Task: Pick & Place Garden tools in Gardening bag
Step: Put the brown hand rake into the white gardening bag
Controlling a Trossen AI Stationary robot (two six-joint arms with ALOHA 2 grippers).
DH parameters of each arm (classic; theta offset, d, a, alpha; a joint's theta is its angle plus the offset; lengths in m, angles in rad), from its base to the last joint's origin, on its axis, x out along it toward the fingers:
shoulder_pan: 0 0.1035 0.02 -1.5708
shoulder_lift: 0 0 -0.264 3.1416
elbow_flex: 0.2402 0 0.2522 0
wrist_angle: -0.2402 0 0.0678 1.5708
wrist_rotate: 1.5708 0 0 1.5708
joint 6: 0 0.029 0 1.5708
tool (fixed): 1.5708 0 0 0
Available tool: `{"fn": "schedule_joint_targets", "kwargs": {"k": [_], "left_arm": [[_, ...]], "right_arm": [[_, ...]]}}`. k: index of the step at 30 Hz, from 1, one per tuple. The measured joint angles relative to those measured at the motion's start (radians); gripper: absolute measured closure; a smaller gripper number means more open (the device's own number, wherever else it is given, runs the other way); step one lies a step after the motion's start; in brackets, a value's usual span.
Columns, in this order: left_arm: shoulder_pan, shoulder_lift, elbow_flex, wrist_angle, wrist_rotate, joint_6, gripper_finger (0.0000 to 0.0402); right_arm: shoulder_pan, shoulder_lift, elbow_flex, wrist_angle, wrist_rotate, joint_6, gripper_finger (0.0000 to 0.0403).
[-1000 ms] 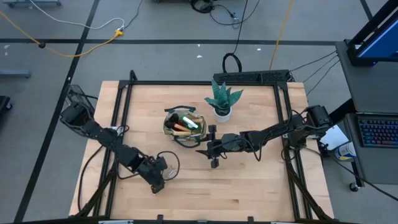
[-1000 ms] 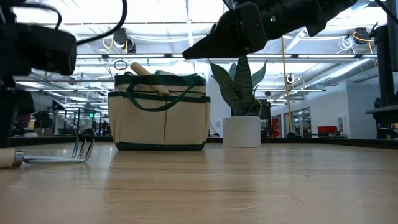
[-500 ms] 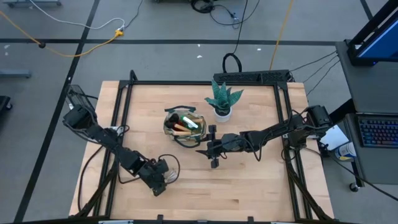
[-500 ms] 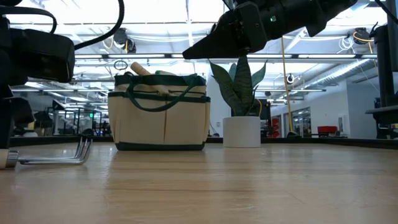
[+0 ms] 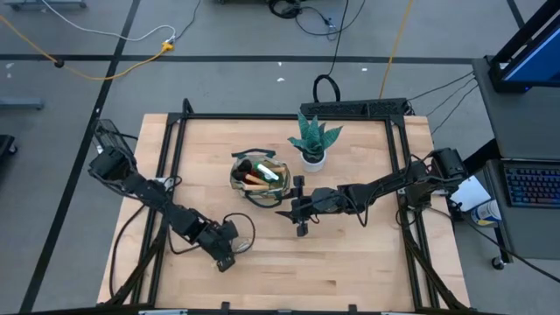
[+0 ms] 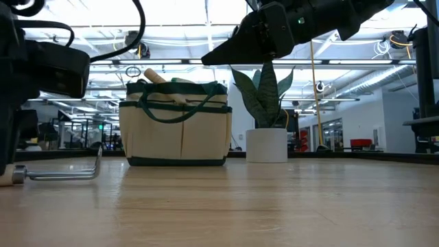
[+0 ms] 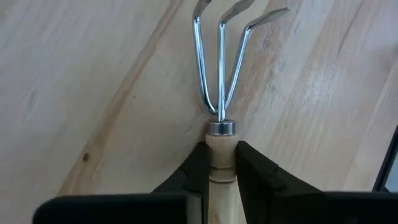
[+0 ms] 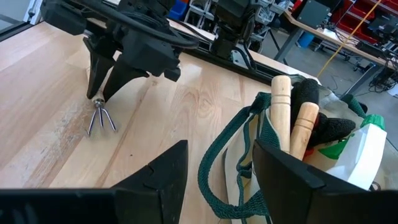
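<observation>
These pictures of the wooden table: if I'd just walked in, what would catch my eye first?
Probably the left pincer, low at the table's front left, its fingers closed on the wooden handle of a little three-pronged rake lying on the boards. Next, the tan gardening bag mid-table, with tool handles poking out. A spiky plant in a white pot stands beside it, and the right pincer hovers open near the bag.

High view looks straight down over the whole surface (image 5: pixel 350 271), low view sits at surface level facing the room, left wrist view is tight on the rake (image 7: pixel 221 74), right wrist view shares that rake with the bag (image 8: pixel 292 155).
</observation>
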Motion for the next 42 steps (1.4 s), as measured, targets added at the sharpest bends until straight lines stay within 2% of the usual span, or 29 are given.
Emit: {"fn": "schedule_joint_targets", "kwargs": {"k": [7, 12, 16, 20, 24, 27, 31, 33, 38, 42], "left_arm": [[0.039, -0.023, 0.008, 0.021, 0.013, 0.046, 0.0348], [0.079, -0.082, 0.047, -0.043, -0.016, 0.143, 0.0348], [0.123, -0.144, 0.08, -0.118, -0.053, 0.277, 0.0348], [0.163, -0.217, 0.151, -0.225, -0.125, 0.422, 0.0348], [0.196, -0.271, 0.27, -0.396, -0.243, 0.568, 0.0352], [0.21, -0.296, 0.367, -0.504, -0.351, 0.684, 0.0381], [0.249, -0.301, 0.469, -0.539, -0.486, 0.905, 0.04], [0.284, -0.302, 0.498, -0.509, -0.466, 0.963, 0.04], [0.354, -0.299, 0.471, -0.508, -0.246, 0.951, 0.0374], [0.373, -0.257, 0.408, -0.481, -0.209, 0.955, 0.0348]], "right_arm": [[0.0, 0.0, 0.0, 0.0, 0.0, -0.004, 0.0232], [0.0, 0.0, 0.0, 0.0, 0.0, -0.008, 0.0232], [-0.001, 0.0, 0.0, 0.007, 0.0, -0.026, 0.0232], [-0.001, 0.0, 0.0, 0.006, 0.0, -0.028, 0.0232], [-0.009, 0.0, 0.0, -0.011, 0.002, -0.06, 0.0232], [-0.032, 0.0, 0.0, -0.034, 0.002, -0.045, 0.0232], [-0.067, 0.0, 0.0, -0.04, 0.002, -0.028, 0.0232], [-0.082, 0.0, 0.0, -0.044, 0.002, -0.029, 0.0232], [-0.088, 0.0, 0.0, -0.099, 0.0, -0.004, 0.0232], [-0.071, 0.0, 0.0, -0.159, 0.0, 0.009, 0.0232]]}}
